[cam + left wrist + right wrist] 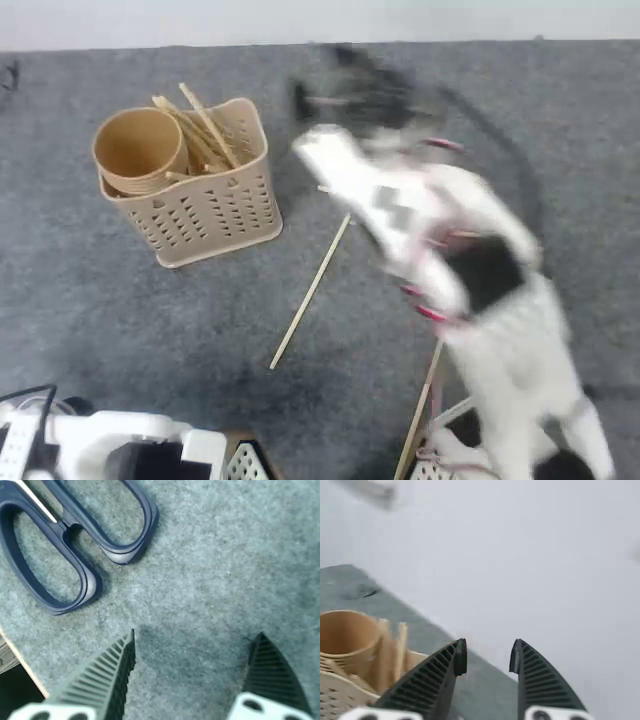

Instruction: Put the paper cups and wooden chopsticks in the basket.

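A beige perforated basket (205,205) stands at the left of the grey mat, holding stacked paper cups (140,148) and several wooden chopsticks (200,125). One loose chopstick (310,292) lies on the mat right of the basket, and another (420,412) lies near the front edge. My right arm (400,210) is raised and blurred above the mat's middle. Its gripper (488,655) is open and empty, well above the height of the basket (340,695) and the cup (347,630), facing the back wall. My left gripper (195,645) hangs open over bare mat with nothing in it.
Navy scissor handles (75,545) lie on the mat just beyond the left gripper, near the mat's edge (15,665). The left arm's white base (110,445) sits at the front left corner. A pale wall (320,20) runs behind the mat.
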Robot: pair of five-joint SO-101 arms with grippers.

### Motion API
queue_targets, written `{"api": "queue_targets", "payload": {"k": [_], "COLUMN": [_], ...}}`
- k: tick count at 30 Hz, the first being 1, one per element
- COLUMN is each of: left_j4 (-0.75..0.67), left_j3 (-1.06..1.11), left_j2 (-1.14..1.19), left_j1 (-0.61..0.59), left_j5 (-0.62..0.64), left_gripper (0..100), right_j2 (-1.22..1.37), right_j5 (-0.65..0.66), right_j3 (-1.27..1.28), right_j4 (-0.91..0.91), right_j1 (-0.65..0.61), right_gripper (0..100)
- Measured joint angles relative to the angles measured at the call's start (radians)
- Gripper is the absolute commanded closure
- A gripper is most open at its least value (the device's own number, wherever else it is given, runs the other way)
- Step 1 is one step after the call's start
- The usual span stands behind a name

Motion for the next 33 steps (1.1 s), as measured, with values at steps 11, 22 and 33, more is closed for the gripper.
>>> {"api": "queue_targets", "payload": {"k": [11,22,33], "left_j4": [0.086,0.905,1.033], "left_j3": [-0.026,-0.509,-0.769], "left_j2": [-0.009,-0.009,-0.009], "left_j1": [0.181,0.783,1.416], "left_j5": [-0.005,-0.150,-0.112], "left_gripper": [65,65,65], "right_j2": [-0.299,-0.592,-0.901], "right_j5": [0.008,0.009,0.009], "right_j3": [0.354,1.043,1.501], "right_j4": [0.353,0.143,-0.063], "right_j1": [0.425,0.601,0.626], "right_gripper": [85.1,85.1,85.1]}}
